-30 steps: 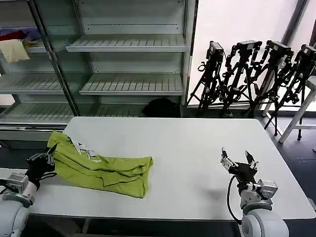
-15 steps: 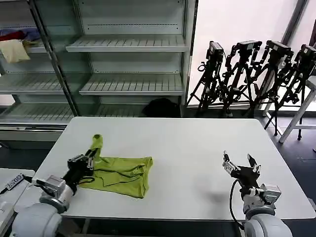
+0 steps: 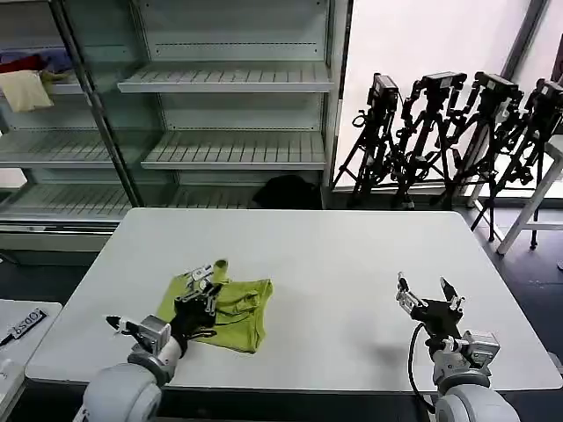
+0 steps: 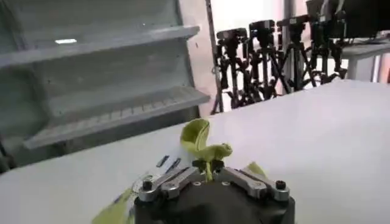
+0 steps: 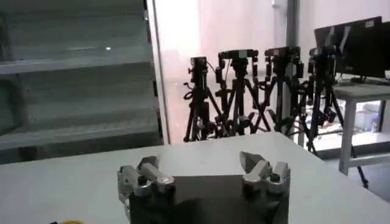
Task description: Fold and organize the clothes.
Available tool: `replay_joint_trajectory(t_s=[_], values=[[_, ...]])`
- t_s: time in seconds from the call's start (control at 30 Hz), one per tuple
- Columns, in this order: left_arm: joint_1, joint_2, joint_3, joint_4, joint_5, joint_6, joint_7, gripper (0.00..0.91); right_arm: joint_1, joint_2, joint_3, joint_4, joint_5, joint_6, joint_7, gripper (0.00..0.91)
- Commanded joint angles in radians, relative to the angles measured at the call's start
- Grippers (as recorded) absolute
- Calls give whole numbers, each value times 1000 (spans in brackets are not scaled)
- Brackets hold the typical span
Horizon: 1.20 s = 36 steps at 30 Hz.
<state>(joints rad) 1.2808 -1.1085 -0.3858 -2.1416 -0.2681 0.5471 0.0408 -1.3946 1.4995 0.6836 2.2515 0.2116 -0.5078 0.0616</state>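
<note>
We had a pretty bare room: grey shelving along the back wall, a row of black tripods by the bright window, and a big white table up front. On its left half lay the lime T-shirt, bunched into a loose fold. Our left gripper sat over it with fingers pinched on a tuft of fabric lifted off the table. Our right gripper waited on the right side, fingers spread and empty. The shirt looked light, soft and floppy to us, so grabbing hems or corners seemed smartest.
</note>
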Motion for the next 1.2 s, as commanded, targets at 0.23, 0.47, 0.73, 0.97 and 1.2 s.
replay_joint_trajectory(t_s=[0.23, 0.47, 0.73, 0.97, 1.2], values=[[-67, -94, 171, 122, -9, 32, -69, 10, 19, 4, -6, -17, -11, -4, 2, 907], [-50, -112, 189, 132, 17, 31, -77, 776, 44, 7, -23, -30, -25, -12, 7, 907], [-27, -119, 201, 91, 17, 31, -93, 907, 69, 15, -50, -42, -44, -16, 14, 907], [-6, -161, 226, 74, -18, 31, -121, 907, 83, 17, -65, -43, -52, -22, 24, 907], [-4, -199, 221, 76, -98, 22, -126, 907, 84, 15, -65, -44, -54, -31, 28, 907]])
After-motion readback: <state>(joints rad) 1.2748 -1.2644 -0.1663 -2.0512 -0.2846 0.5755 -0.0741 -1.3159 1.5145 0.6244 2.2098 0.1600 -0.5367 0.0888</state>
